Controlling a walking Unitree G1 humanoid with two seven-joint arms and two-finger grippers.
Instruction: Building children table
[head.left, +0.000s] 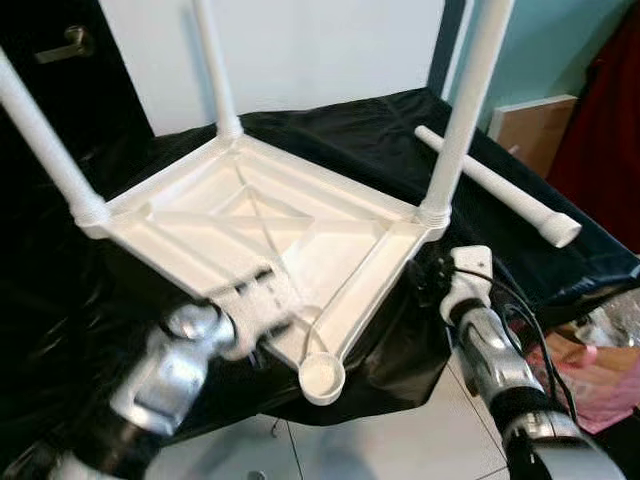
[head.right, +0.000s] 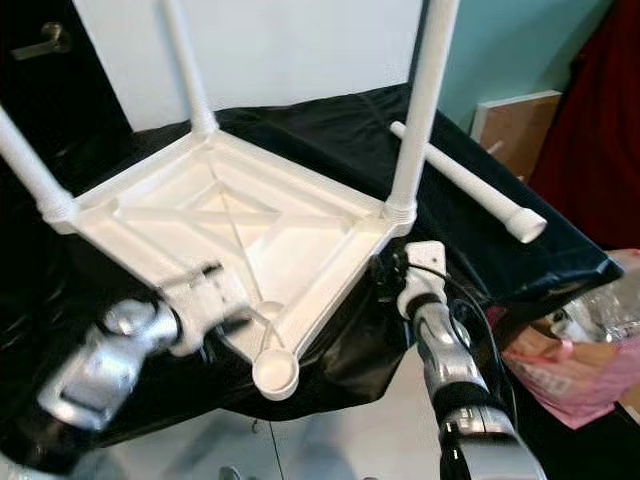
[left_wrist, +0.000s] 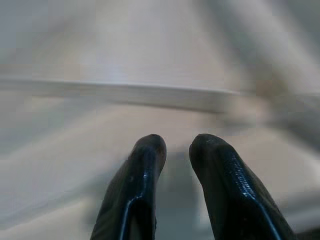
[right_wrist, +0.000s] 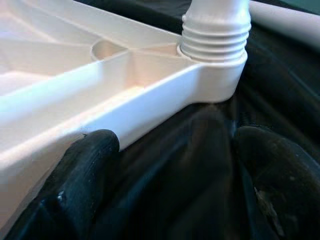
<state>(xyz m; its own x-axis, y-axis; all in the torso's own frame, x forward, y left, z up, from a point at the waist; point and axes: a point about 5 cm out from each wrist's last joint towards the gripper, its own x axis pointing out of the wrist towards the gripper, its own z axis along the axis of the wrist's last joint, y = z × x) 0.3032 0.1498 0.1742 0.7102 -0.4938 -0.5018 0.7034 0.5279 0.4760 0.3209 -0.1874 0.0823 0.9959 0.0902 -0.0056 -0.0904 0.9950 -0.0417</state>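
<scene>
While it lies upside down on the black-draped worktop (head.left: 380, 140), the white plastic table (head.left: 290, 250) has three legs screwed in and one corner socket (head.left: 322, 376) empty, the fourth leg (head.left: 497, 186) lying beside it. The left hand (left_wrist: 175, 165), fingers slightly parted and holding nothing, hovers over its ribbed underside; the right hand (right_wrist: 170, 165), spread wide, sits at the rim near a threaded corner

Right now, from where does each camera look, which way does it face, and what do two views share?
Left eye view: from the head, forward and down at the upturned white table top on black cloth; both silver arms show.
Right eye view: same scene; loose leg lies beside.
Left wrist view: along the left end effector, fingers slightly apart, at blurred white plastic.
Right wrist view: along the right end effector, open, at the screwed-in leg.
Shared: that corner leg, also in both eye views.
</scene>
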